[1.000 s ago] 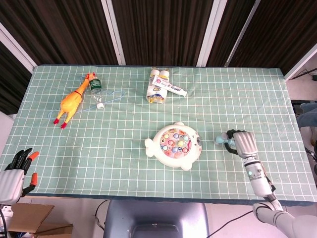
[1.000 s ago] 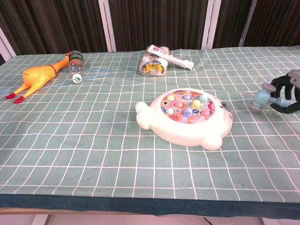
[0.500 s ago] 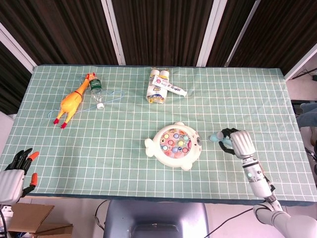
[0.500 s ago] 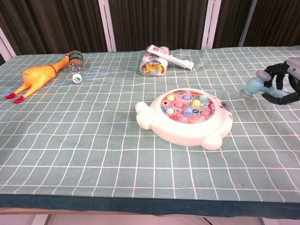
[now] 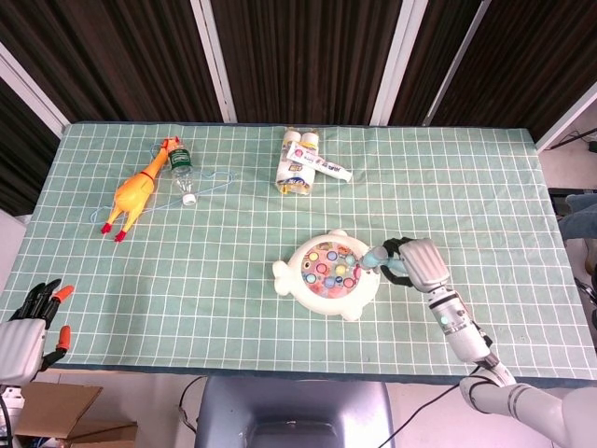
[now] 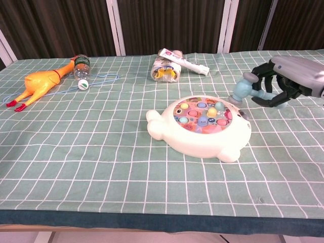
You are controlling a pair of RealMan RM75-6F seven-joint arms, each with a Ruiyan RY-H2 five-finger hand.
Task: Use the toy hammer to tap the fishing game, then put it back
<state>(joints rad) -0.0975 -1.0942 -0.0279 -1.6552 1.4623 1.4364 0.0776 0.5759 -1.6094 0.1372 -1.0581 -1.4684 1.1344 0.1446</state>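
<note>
Hammer [image 6: 246, 87] in our right hand [image 6: 283, 83], fingers wrapped around its handle, has travelled in from well beside the fishing game [image 6: 200, 126] to hover at its rim, so the tap looks imminent. Our left hand [image 5: 28, 322] idles, fingers spread.

One toy hammer [image 6: 245, 87], one fishing game [image 6: 201, 126], one rubber chicken [image 5: 135, 187], one bottle [image 5: 182, 168] — two robot hands.
</note>
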